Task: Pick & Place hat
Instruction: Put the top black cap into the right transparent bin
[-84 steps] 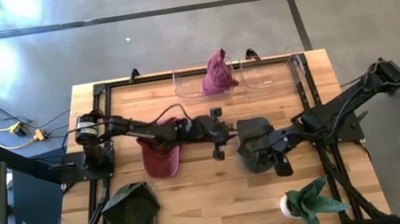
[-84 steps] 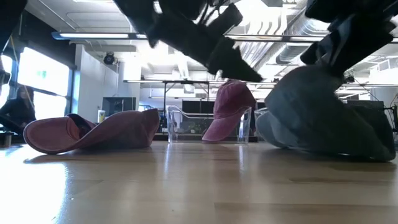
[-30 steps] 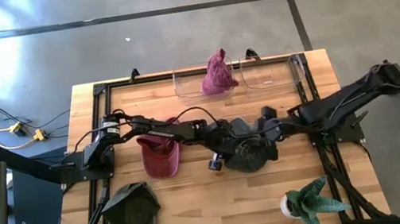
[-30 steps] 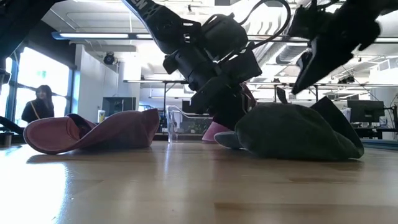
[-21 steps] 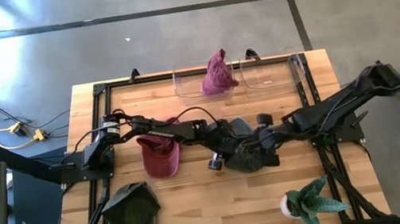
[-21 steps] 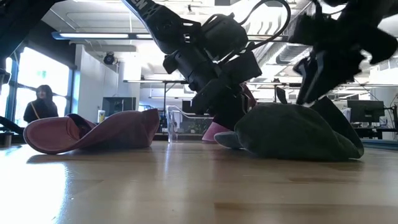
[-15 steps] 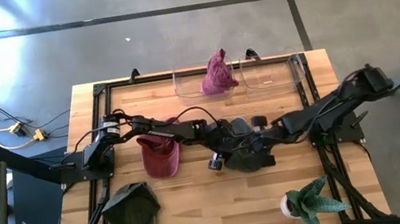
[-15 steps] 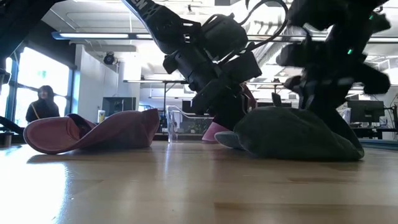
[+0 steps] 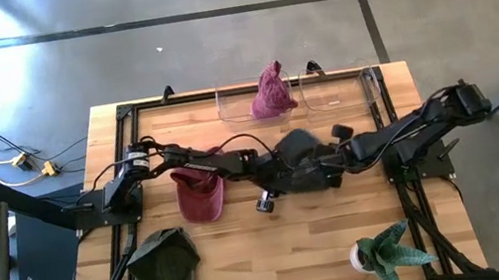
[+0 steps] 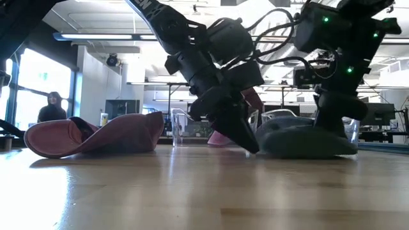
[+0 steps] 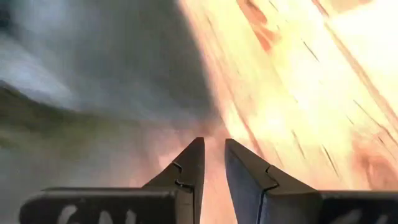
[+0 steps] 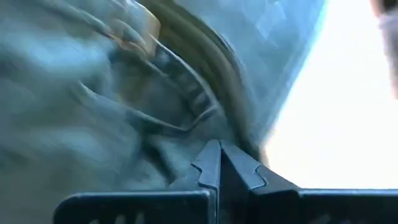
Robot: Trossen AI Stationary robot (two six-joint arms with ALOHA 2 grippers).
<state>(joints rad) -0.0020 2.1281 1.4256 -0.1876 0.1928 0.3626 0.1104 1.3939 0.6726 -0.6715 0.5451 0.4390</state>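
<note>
Grey cap [image 9: 303, 160] lies mid-worktop [image 9: 249, 261], in front of the clear bin [image 9: 298, 97] that holds a maroon cap [image 9: 270, 91]. The right pincer [image 9: 331, 159] is pressed together on the grey cap's edge, its fingers [image 12: 214, 163] pinching fabric, while the left pincer [image 9: 275, 174], just beside the grey cap, shows fingers [image 11: 196, 162] slightly spread above bare wood. A second maroon cap [image 9: 199, 190] and an olive cap [image 9: 165, 269] lie farther left of the grey cap.
</note>
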